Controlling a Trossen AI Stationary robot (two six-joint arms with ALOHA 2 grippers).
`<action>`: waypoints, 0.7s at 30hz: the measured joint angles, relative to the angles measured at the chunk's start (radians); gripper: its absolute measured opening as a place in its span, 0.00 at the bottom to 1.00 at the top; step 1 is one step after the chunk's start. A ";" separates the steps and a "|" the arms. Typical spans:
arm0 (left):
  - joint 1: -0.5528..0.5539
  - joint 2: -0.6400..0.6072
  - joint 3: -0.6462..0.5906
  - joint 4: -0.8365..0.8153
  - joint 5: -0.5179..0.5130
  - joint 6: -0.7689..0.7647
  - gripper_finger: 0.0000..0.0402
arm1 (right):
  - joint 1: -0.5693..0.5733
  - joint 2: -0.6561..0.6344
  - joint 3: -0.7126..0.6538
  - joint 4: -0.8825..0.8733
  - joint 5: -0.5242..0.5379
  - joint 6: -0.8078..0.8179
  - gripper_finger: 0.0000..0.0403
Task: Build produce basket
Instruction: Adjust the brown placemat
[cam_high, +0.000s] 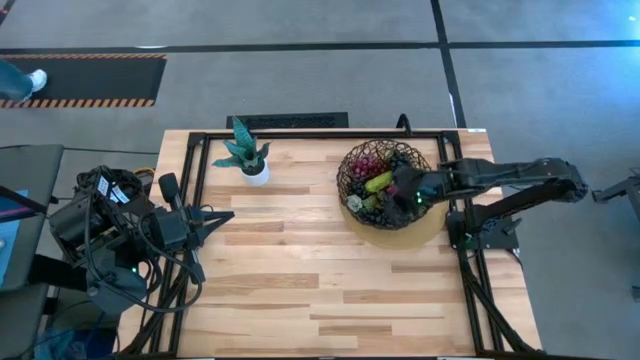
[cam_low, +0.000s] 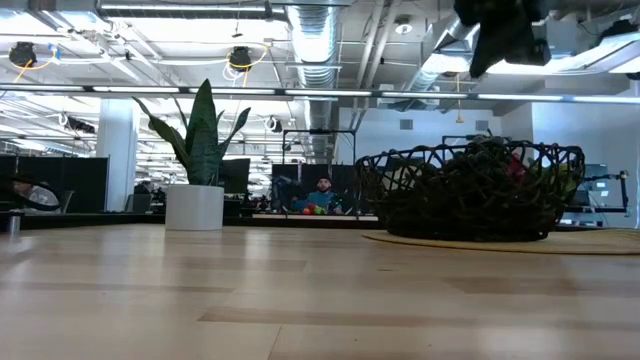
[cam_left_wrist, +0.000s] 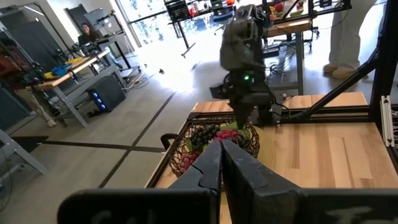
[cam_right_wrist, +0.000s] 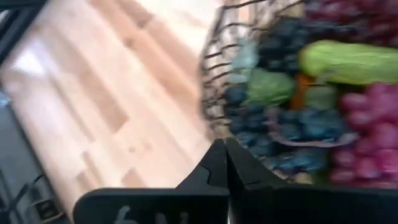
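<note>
The dark wire basket (cam_high: 352, 168) stands at the table's far right on a flat tan disc (cam_high: 425, 232). It holds the produce: purple and magenta grapes (cam_right_wrist: 373, 112), dark grapes (cam_right_wrist: 280, 124), green cucumbers (cam_right_wrist: 348, 62) and a bit of orange carrot (cam_right_wrist: 303, 87). My right gripper (cam_high: 397, 186) hangs shut above the basket with nothing between its fingers. In the low view it (cam_low: 500, 35) is well clear of the basket's rim (cam_low: 470, 150). My left gripper (cam_left_wrist: 222, 163) waits shut and raised at the table's left edge (cam_high: 215, 215).
A small potted plant (cam_high: 247, 158) stands at the far edge, left of the basket. Black frame rails (cam_high: 470, 290) run along the table's sides. Bare wood (cam_high: 300, 270) spreads over the middle and near part. A person sits in the room behind (cam_low: 322, 192).
</note>
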 joint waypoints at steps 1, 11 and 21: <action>0.000 0.000 0.000 0.000 0.000 0.000 0.00 | 0.025 0.002 0.002 0.007 0.000 0.015 0.00; 0.000 0.000 0.000 0.000 0.001 0.027 0.00 | 0.298 0.080 0.003 -0.289 0.084 0.407 0.00; 0.000 0.000 0.000 0.000 0.017 0.050 0.00 | 0.463 0.161 -0.081 -0.332 0.074 0.737 0.00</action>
